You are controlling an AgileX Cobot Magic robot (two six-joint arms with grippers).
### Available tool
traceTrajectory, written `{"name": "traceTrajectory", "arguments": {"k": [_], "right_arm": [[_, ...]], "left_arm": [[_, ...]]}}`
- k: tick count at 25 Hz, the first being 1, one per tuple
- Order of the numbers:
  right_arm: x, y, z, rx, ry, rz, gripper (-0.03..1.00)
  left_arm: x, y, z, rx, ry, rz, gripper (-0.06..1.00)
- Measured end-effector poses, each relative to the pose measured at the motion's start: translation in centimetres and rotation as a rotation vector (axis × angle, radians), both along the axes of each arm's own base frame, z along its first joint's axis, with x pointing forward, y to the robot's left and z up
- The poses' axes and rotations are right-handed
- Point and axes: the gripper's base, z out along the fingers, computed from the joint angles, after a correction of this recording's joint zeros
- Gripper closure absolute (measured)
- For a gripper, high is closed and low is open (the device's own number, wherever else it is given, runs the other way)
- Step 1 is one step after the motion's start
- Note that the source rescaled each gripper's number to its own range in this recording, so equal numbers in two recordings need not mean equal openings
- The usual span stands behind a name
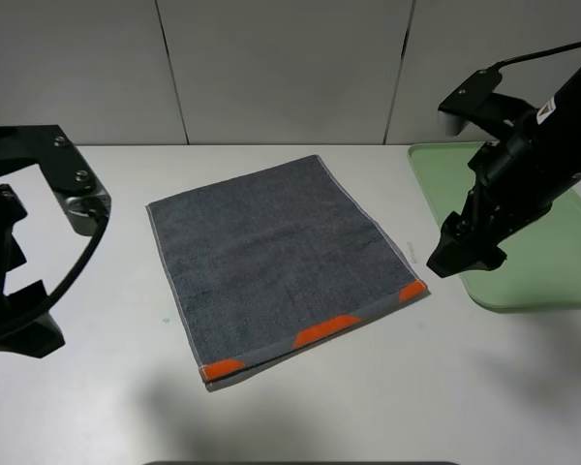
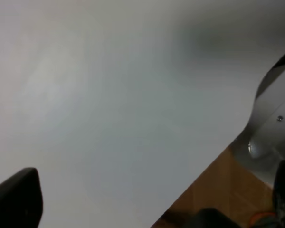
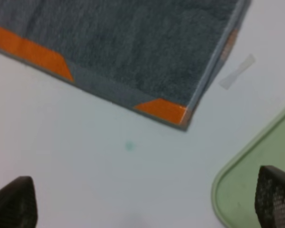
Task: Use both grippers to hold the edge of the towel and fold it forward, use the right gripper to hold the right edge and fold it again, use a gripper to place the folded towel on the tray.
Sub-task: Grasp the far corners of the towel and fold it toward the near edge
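Overhead, the dark grey towel (image 1: 281, 257) lies spread flat in the middle of the white desk (image 1: 97, 407), with its orange-patched hem (image 1: 321, 332) along the side nearest the camera. The pale green tray (image 1: 523, 302) sits to the right, apart from the cloth. The right claw (image 1: 460, 260) hangs over the gap between the towel's corner and the tray's rim. The left claw (image 1: 24, 300) is well off to the left, away from the hem.

From the left wrist, only bare desk and its edge show, with no towel. One black fingertip (image 2: 14, 199) sits low in the frame, and the claw is spread wide and empty.

From the right wrist, the fingers (image 3: 14, 206) stand fully apart and hold nothing, above bare desk beside the orange corner.

The likely trouble is an uneven pickup. The left claw has much farther to travel, so the hem may lift skewed. Thin cloth lying flat could also slip the fingers, and the right claw could clip the tray's rim as it descends.
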Motion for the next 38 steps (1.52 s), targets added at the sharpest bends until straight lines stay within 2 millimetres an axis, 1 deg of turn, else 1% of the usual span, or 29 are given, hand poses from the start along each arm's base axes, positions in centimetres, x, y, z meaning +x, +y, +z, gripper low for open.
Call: {"name": "traceTrajectory", "arguments": {"k": [6, 11, 13, 16, 22, 27, 30, 33, 38], "right_arm": [[1.0, 0.3, -0.8, -0.026, -0.063, 0.126, -0.03], [1.9, 0.6, -2.5, -0.072, -0.068, 0.280, -0.03], [2.2, 0.7, -3.2, -0.094, -0.077, 0.360, -0.03], [2.4, 0.8, -3.6, -0.125, -0.102, 0.480, -0.03], [2.9, 0.9, -4.4, -0.171, -0.148, 0.656, -0.03], [3.1, 1.0, -5.2, -0.196, -0.147, 0.770, -0.03], [3.0, 1.6, -5.9, -0.223, -0.139, 0.852, -0.03], [2.6, 2.8, -7.0, -0.252, -0.113, 0.943, -0.03], [2.3, 4.4, -9.2, -0.303, -0.083, 1.062, -0.03]], "left_arm": [[1.3, -1.5, -1.5, -0.060, 0.027, -0.027, -0.01], [2.2, -3.5, -3.9, -0.104, 0.103, -0.083, 0.00], [2.1, -4.4, -4.5, -0.095, 0.113, -0.135, 0.00], [1.9, -5.5, -5.4, -0.077, 0.121, -0.199, 0.00], [1.9, -7.3, -7.8, -0.026, 0.144, -0.285, 0.00], [1.7, -8.5, -9.6, 0.004, 0.158, -0.340, 0.00], [1.6, -9.1, -10.3, 0.005, 0.154, -0.378, 0.00], [1.6, -9.4, -10.8, 0.005, 0.151, -0.393, 0.00], [1.7, -9.5, -11.0, 0.002, 0.145, -0.398, 0.00]]}}
